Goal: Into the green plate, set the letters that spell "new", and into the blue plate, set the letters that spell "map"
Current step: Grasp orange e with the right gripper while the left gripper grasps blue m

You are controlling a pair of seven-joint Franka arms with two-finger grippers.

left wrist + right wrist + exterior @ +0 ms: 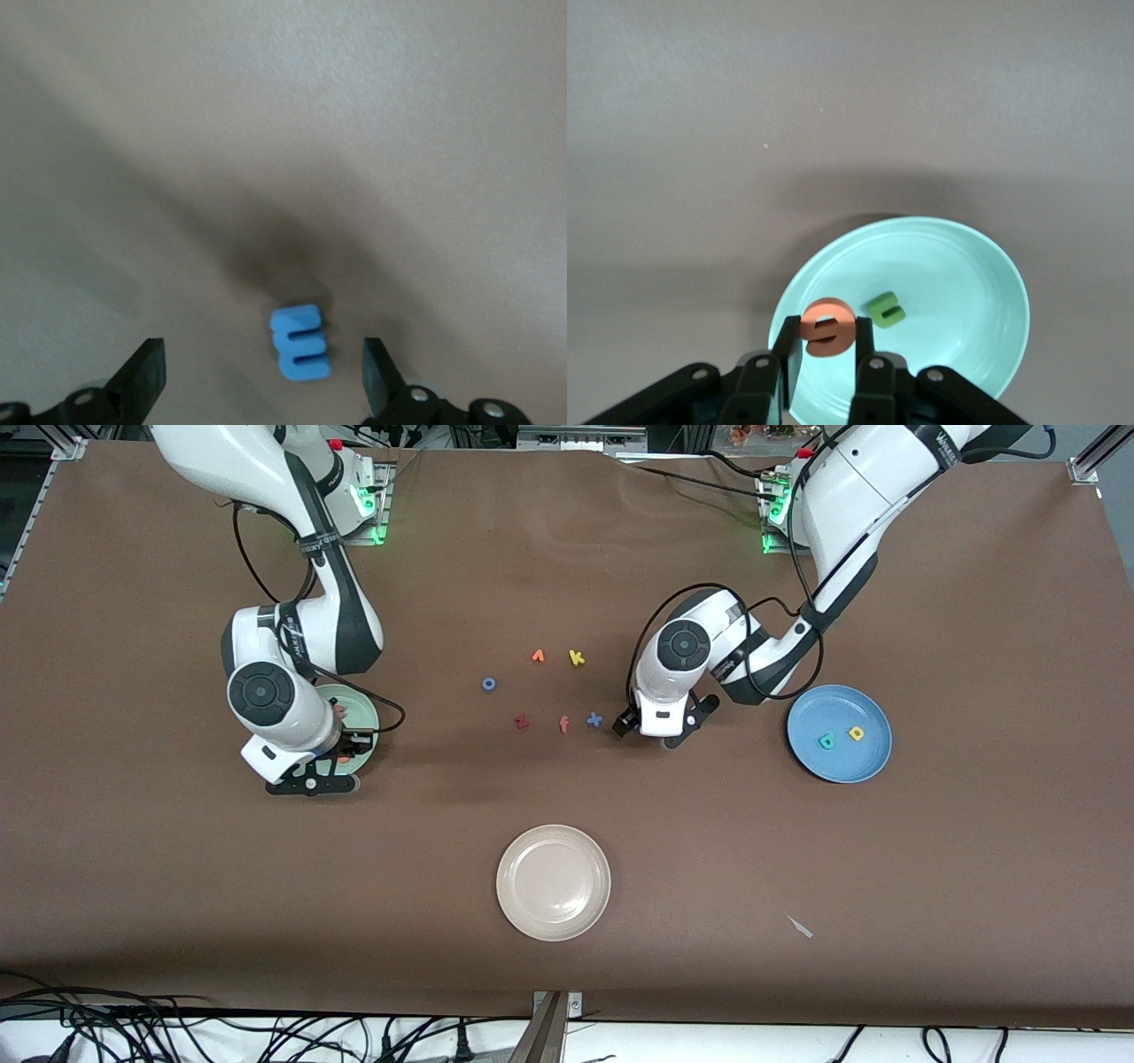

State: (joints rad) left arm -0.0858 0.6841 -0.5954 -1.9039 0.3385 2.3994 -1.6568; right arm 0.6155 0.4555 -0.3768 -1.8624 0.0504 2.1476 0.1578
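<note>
My right gripper is shut on the orange e and hangs over the green plate. The olive-green n lies in that plate. In the front view the right gripper covers much of the green plate, and a small pinkish-red piece, likely the w, shows on it. My left gripper is open low over the table, with the blue m lying between its fingers, untouched. The blue plate holds the teal a and yellow p.
Loose letters lie mid-table: a blue x beside the left gripper, a salmon f, a dark red z, a blue o, a yellow k and an orange letter. A cream-white plate sits nearer the camera.
</note>
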